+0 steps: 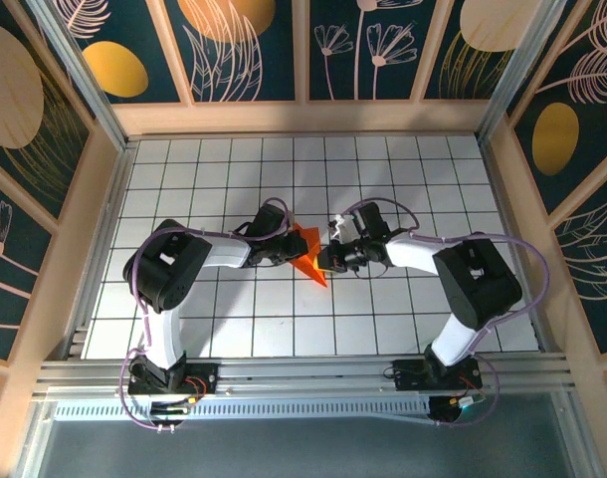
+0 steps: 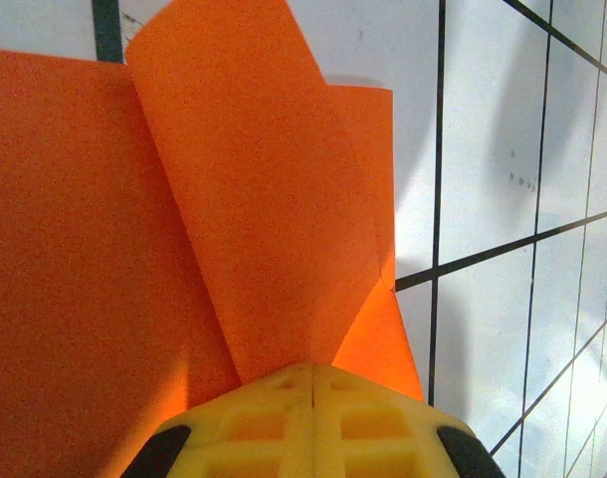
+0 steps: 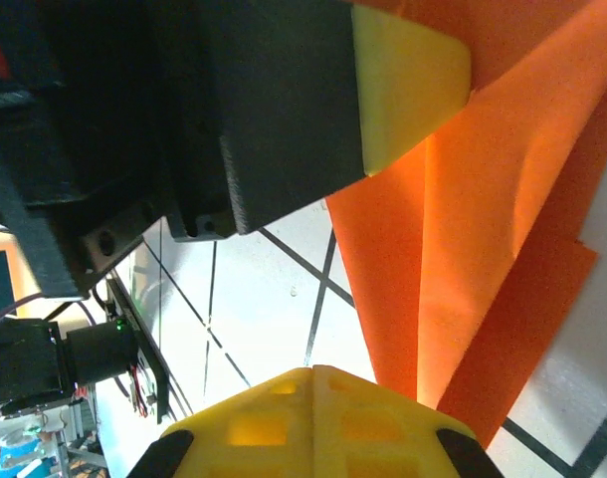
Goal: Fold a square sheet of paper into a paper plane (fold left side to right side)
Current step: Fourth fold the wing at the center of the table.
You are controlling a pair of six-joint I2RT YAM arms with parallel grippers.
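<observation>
1. The left gripper point(image 2: 313, 376) has its yellow fingers point(image 2: 254, 423) clenched on the folded orange paper sheet point(image 2: 234, 219), which rises from between them in overlapping flaps
2. The right gripper point(image 3: 313, 376) is also closed, fingertips meeting; the paper's edge runs down just beside one fingertip, and whether it is pinched cannot be told
3. In the right wrist view, a yellow finger of the left gripper rests against the paper's upper part
4. From above, the sheet is a creased wedge near the middle of the white gridded table point(image 1: 403, 159), between the two grippers, its point toward the near edge
</observation>
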